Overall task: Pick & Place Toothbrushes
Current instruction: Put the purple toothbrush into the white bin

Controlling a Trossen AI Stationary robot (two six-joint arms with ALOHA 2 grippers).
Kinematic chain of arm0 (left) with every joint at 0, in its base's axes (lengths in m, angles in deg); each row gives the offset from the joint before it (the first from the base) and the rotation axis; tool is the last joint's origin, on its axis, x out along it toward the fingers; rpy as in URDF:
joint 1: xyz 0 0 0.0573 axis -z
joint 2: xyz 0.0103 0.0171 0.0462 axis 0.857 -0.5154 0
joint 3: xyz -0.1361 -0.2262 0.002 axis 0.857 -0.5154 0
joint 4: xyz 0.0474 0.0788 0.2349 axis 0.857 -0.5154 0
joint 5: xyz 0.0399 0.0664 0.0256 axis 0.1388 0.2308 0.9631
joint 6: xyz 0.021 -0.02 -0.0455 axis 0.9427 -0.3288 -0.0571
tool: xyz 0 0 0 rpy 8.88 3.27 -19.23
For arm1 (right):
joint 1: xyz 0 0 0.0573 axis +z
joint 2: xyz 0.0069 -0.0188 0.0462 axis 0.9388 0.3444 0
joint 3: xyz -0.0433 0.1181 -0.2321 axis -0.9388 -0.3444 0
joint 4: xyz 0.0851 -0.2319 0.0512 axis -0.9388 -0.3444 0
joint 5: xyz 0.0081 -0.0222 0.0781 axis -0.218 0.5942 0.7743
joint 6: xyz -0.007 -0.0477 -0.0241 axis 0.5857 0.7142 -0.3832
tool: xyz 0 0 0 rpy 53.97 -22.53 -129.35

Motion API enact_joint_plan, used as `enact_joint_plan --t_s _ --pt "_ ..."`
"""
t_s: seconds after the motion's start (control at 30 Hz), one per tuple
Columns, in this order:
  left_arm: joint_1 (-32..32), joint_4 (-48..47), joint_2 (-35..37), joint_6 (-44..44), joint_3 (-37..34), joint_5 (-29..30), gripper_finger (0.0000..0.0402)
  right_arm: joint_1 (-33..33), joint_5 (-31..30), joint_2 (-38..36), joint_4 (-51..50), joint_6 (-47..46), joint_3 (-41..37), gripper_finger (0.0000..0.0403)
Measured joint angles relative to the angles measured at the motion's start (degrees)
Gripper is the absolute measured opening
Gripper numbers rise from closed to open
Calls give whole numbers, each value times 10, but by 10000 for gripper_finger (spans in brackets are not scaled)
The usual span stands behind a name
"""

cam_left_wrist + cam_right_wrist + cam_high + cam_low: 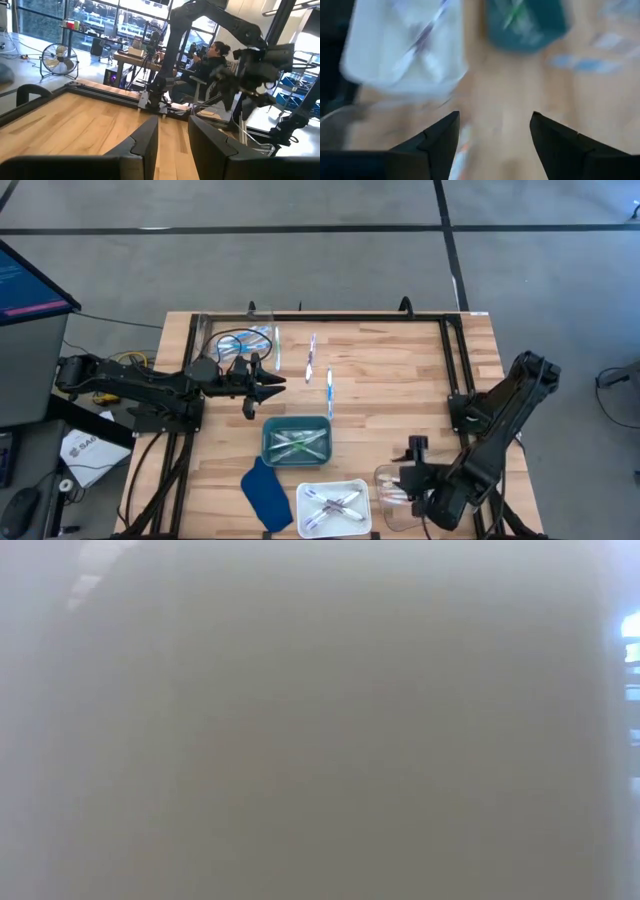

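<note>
Toothbrushes sorted on a wooden table [400, 370]

The right gripper [412, 472], fingers spread and empty, is seen at lower right over a clear tray [392, 483]. Toothbrushes [329, 391] are left at centre; others are held in teal [296, 440] and white [333, 507] trays. The left gripper [262, 387] is part-closed, empty.

The high view looks straight down on the whole pale wooden slatted worktop [380, 370]. The low view shows only haze. The left wrist view faces level across it into the room; the right wrist view hangs close above it.
</note>
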Motion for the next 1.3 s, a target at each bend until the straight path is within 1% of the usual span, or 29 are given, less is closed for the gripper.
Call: enact_joint_plan --t_s 0.1,0.2,0.27,0.37,0.5,0.57,0.77,0.93,1.0,1.07,1.17,1.23,1.3 --pt "0 0 0 2 0 0 101 -14 -89 -11 -1 81 5 235" --pt "0 0 0 2 0 0 101 -40 -132 -28 0 171 5 235" --pt "0 0 0 5 0 0 101 -60 -143 -39 18 180 5 235" --pt "0 0 0 22 0 0 101 -100 -144 -56 61 182 5 235" --pt "0 4 0 32 0 0 101 -167 -129 -72 125 215 5 235" --pt "0 4 0 32 0 0 101 -206 -97 -77 154 238 5 235" --pt "0 4 0 39 0 0 101 -356 49 -76 218 262 5 235" --pt "0 3 0 49 0 0 101 -471 207 -53 263 262 5 235" --pt "0 3 0 49 0 0 101 -504 268 -43 277 266 6 235" --pt "0 -2 0 49 0 0 101 -529 317 -30 301 281 5 235" --pt "-5 -5 0 49 0 0 101 -555 352 -26 324 299 4 235" --pt "-14 -10 0 49 0 -2 101 -562 357 -15 360 318 8 235" --pt "-22 -13 0 49 0 -1 101 -567 358 -11 363 342 3 235"
